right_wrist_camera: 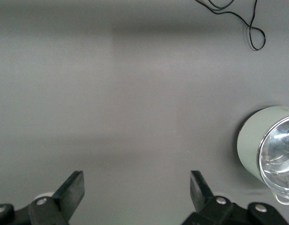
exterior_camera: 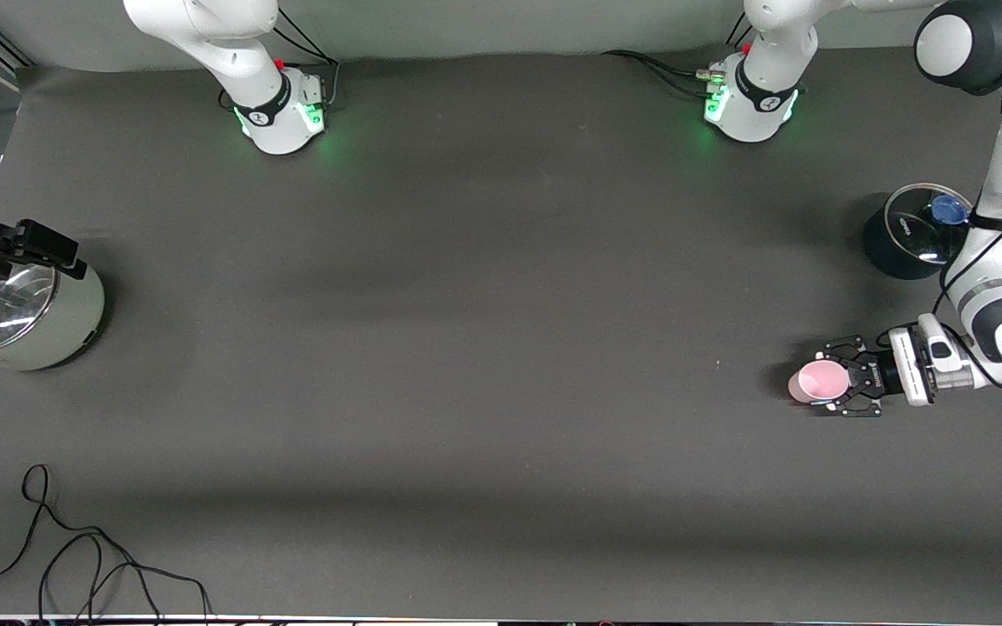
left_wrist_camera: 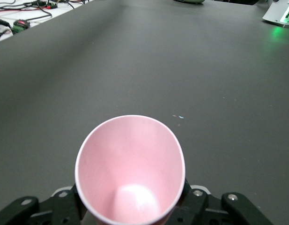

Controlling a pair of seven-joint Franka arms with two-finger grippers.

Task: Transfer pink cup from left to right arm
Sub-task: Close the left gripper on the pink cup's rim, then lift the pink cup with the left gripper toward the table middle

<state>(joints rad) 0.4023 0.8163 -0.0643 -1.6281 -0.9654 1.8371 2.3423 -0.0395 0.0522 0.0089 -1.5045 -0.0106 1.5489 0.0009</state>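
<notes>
The left gripper [exterior_camera: 840, 379] is clamping its skeletal black fingers [left_wrist_camera: 207, 208] around the pink cup [exterior_camera: 819, 381] at the left arm's end of the table, low by the grey mat [exterior_camera: 484, 348], likely to carry it across. The cup is matte, smooth, tapered, with its mouth tilted sideways. The right gripper [right_wrist_camera: 137, 187] is waiting, fingers spread and empty, over a pale green pot [exterior_camera: 31, 317] with a shiny glass lid.
</notes>
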